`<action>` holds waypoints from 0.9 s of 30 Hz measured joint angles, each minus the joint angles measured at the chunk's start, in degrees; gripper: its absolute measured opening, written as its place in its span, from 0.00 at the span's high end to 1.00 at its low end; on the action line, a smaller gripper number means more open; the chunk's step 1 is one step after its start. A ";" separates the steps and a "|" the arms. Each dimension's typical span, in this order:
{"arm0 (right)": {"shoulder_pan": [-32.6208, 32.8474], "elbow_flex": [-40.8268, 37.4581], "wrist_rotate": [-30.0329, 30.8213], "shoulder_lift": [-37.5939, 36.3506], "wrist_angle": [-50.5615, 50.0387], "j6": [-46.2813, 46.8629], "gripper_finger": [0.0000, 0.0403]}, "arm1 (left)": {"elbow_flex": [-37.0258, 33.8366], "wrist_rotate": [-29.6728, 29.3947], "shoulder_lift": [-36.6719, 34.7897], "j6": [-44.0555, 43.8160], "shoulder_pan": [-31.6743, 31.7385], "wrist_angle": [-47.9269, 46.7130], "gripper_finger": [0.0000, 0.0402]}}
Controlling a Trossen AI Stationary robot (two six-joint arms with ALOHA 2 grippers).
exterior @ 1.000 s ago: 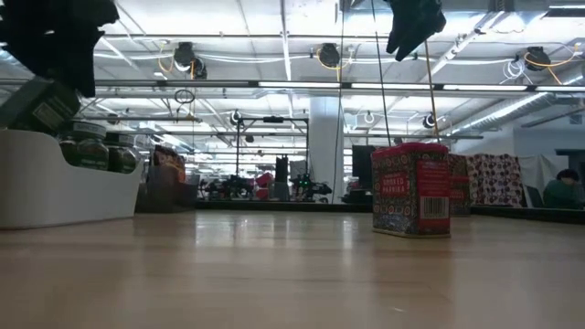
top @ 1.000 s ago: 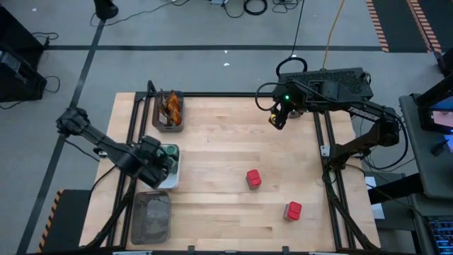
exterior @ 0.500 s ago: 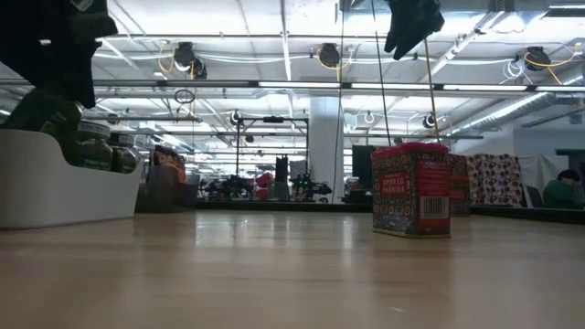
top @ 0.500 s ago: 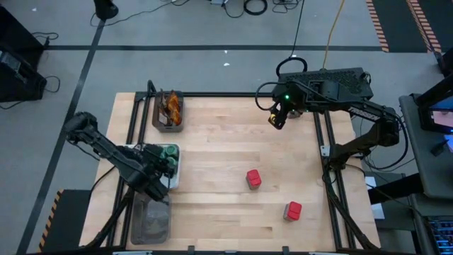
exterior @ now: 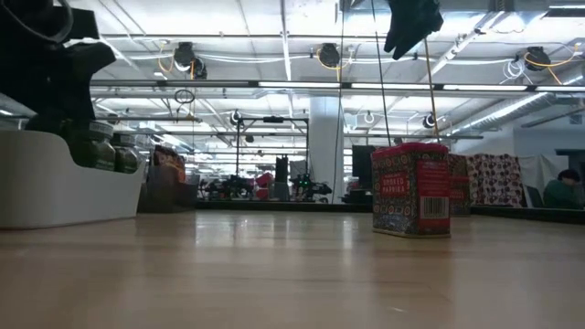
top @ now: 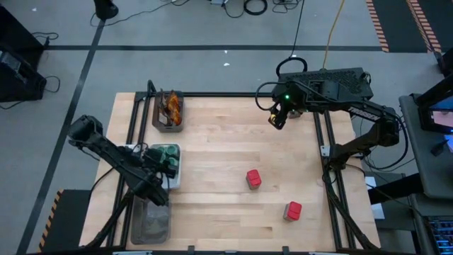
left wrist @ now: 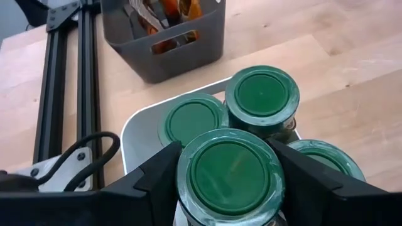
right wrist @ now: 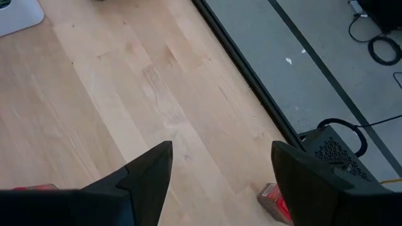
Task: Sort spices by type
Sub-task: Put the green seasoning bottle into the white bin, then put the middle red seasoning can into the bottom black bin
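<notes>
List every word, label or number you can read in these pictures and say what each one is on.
"SMOKED PAPRIKA", small and slightly soft, on the front of the red tin standing on the table in the low view.
The finer print lower on that tin is too small to read.
The green jar lids in the left wrist view carry no text.
Nothing else is readable.

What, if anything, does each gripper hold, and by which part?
The left gripper clasps a green-lidded jar by its sides, near the lid. The right gripper holds nothing.
</notes>
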 joint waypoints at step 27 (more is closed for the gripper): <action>0.00 0.00 0.00 0.00 0.83 -0.53 0.37 | 1.06 1.35 0.11 0.02 0.07 -0.94 0.29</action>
